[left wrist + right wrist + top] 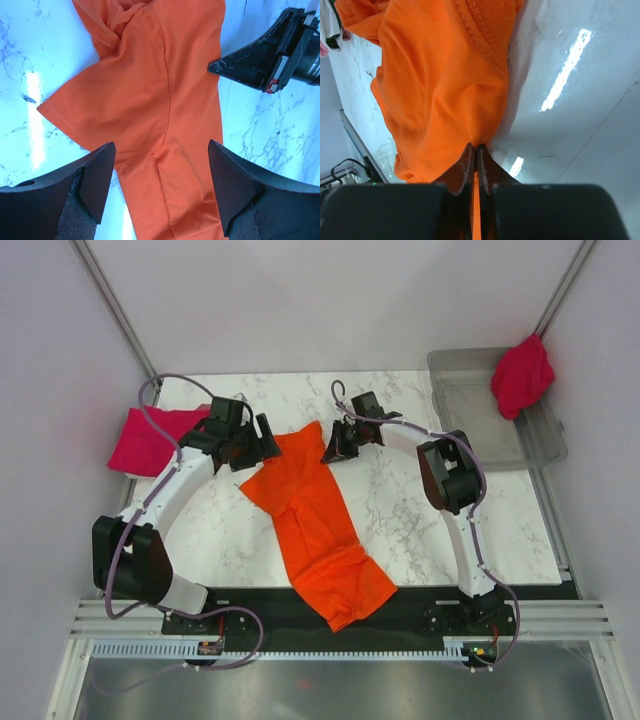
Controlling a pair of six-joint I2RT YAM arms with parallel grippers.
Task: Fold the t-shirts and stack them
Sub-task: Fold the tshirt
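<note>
A bright orange t-shirt point(315, 520) lies in a long diagonal strip on the marble table, its lower end hanging over the front edge. My right gripper point(335, 445) is at the shirt's upper right edge, shut on a pinch of the orange cloth point(435, 85); the jaws point(476, 146) are pressed together with fabric between them. My left gripper point(262, 445) hovers open over the shirt's upper left part, and orange cloth point(150, 90) with a sleeve shows between its wide-apart fingers point(161, 150). The right gripper's fingers point(250, 62) show there at the shirt's edge.
A crimson t-shirt point(150, 440) lies folded at the table's left edge, behind the left arm. Another crimson t-shirt point(522, 375) hangs over the far corner of a clear grey bin point(475, 405) at the back right. Bare marble point(420, 510) lies right of the orange shirt.
</note>
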